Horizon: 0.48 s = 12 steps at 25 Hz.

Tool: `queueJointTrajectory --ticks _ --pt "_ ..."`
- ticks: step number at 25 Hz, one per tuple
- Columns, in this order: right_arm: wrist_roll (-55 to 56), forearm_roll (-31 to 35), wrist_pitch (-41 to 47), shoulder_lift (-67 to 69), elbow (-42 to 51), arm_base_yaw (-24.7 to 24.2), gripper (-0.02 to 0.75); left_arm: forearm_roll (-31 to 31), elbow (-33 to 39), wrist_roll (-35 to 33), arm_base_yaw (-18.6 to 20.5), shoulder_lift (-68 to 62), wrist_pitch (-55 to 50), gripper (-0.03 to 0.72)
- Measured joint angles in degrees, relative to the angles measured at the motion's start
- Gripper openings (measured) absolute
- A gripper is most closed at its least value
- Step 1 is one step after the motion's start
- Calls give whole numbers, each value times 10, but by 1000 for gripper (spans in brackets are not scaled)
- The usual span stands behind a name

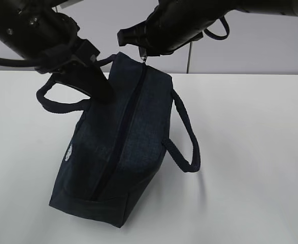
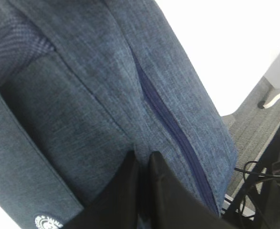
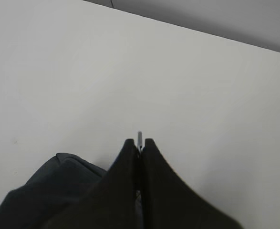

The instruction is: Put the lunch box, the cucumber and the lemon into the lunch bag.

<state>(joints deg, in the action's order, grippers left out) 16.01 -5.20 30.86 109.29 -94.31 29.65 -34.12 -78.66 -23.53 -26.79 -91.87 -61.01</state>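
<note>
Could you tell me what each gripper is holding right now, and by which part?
Right gripper pinches the metal zipper pull of the dark navy fabric lunch bag; left gripper pinches the bag's top fabric beside the zipper.

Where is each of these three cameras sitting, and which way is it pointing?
Exterior: in front of the table, looking down at a slant on the bag; both arms show.
Left wrist: on the left arm, close on the bag's fabric; left gripper shut on it.
Right wrist: on the right arm, facing the table; right gripper shut on the zipper pull.
All share the bag.
</note>
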Motion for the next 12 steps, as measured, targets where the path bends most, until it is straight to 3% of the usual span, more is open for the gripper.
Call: queueJointTrajectory --ticks 12 --pt "0 3 -8 0 0 0 0 -22 0 -7 0 32 -25 -6"
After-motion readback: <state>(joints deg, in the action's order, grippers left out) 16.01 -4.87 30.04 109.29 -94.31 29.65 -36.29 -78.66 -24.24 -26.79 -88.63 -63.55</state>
